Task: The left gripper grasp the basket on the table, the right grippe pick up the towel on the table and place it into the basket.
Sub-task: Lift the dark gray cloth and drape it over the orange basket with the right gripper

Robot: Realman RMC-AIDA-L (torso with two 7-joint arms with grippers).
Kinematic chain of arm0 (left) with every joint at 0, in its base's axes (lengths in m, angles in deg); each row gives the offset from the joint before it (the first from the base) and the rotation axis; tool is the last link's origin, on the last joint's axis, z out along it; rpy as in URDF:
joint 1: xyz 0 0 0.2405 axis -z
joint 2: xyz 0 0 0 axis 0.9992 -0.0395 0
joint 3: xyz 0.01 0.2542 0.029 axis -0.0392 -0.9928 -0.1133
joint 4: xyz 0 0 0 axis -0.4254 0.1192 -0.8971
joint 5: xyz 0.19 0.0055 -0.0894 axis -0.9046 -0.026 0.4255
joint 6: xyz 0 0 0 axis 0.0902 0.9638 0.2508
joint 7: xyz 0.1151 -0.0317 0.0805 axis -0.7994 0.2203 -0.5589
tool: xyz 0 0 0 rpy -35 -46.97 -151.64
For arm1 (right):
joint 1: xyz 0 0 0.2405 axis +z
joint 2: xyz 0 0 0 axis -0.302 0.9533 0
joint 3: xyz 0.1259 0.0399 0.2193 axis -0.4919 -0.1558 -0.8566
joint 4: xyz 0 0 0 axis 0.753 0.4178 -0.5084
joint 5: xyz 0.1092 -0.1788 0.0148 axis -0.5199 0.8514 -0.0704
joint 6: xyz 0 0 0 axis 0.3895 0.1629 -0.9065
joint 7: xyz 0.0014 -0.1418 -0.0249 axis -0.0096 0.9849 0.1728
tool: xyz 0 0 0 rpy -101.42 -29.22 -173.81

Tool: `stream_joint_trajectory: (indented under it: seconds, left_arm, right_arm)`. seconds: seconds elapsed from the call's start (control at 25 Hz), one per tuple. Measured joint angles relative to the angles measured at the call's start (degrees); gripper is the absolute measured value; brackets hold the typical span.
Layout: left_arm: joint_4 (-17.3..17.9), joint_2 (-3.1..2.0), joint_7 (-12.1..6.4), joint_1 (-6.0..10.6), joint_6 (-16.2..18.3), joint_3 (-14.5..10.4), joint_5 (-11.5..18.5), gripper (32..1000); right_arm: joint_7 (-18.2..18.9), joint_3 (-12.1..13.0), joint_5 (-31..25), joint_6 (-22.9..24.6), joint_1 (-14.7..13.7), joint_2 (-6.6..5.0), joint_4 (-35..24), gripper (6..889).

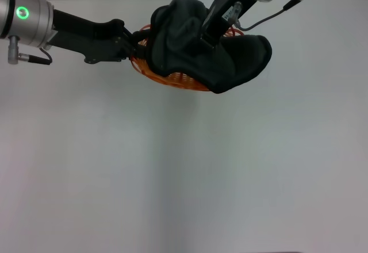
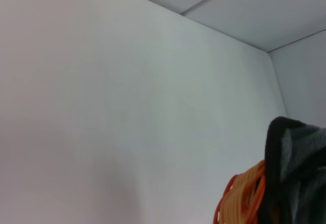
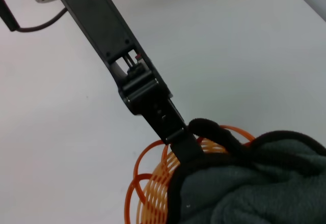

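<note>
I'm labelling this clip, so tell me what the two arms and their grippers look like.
The left gripper is a black claw on a black link, on a silver-white arm with a green glowing ring. The right gripper is a slim black claw on a silver-white arm with a cyan ring and grey cable.

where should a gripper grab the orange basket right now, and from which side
Grip the looped wire rim of the basket on the robot's left, coming in slanted downward from that side, as the left gripper does. That stretch of rim is bare, while the towel heaps over the middle and spills over the right edge, where the right gripper is buried in cloth.
</note>
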Motion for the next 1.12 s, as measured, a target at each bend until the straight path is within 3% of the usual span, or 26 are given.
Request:
stream_joint_trajectory:
  seconds: [0.56, 0.88, 1.08, 1.12]
  left_arm:
    - [0.00, 0.06, -0.20, -0.02, -0.16, -0.05, 0.08, 86]
    - [0.00, 0.07, -0.31, -0.21, 0.06, -0.13, -0.21, 86]
    - [0.00, 0.07, -0.32, -0.33, 0.11, -0.14, -0.29, 86]
    - [0.00, 0.07, -0.32, -0.36, 0.12, -0.14, -0.29, 86]
  right_arm:
    - [-0.49, 0.54, 0.03, -0.17, 0.20, 0.05, -0.26, 78]
    - [-0.09, 0.17, -0.11, -0.44, 0.63, 0.05, -0.39, 127]
    - [-0.02, 0.27, -0.14, -0.52, 0.64, 0.05, -0.43, 350]
    - [0.04, 0.27, -0.15, -0.58, 0.66, 0.05, -0.44, 361]
